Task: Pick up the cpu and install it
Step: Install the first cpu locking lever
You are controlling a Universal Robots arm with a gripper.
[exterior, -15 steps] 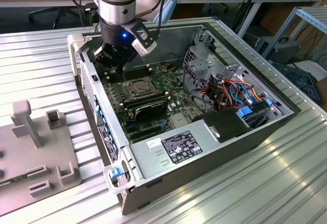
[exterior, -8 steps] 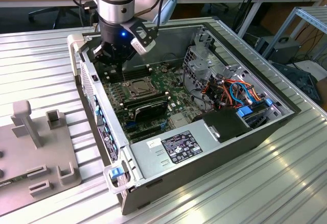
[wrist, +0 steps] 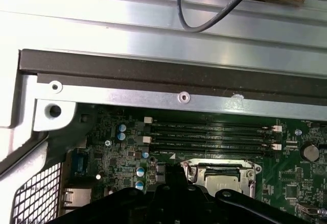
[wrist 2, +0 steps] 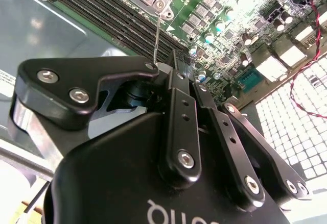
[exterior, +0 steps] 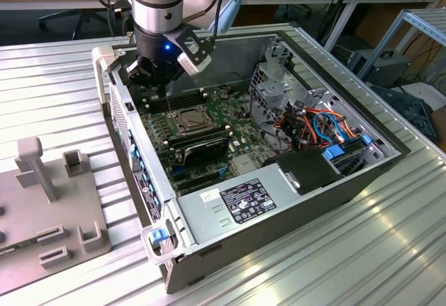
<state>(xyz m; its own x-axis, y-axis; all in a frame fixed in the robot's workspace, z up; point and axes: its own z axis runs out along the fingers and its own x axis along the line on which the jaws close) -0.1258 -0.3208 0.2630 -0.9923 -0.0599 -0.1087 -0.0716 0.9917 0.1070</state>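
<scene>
The cpu (exterior: 187,119) lies in its socket on the motherboard inside the open computer case (exterior: 230,240), with a metal frame around it. In the first wrist view its silver top (wrist: 223,176) shows inside the frame. My gripper (exterior: 160,83) hangs over the board's back corner, just behind the socket, near the memory slots (wrist: 212,137). In the second wrist view its fingers (wrist 2: 176,89) meet at the tips, so the gripper (wrist 2: 172,60) is shut. A thin metal lever (wrist 2: 159,36) runs from the socket corner to the fingertips. I cannot tell whether it is pinched.
The case's rear wall (exterior: 118,104) stands close beside the gripper. A black cooler (exterior: 202,147), a power supply (exterior: 240,205) and a drive cage with orange and blue cables (exterior: 324,128) fill the case. A grey fixture (exterior: 49,201) sits at the exterior view's left.
</scene>
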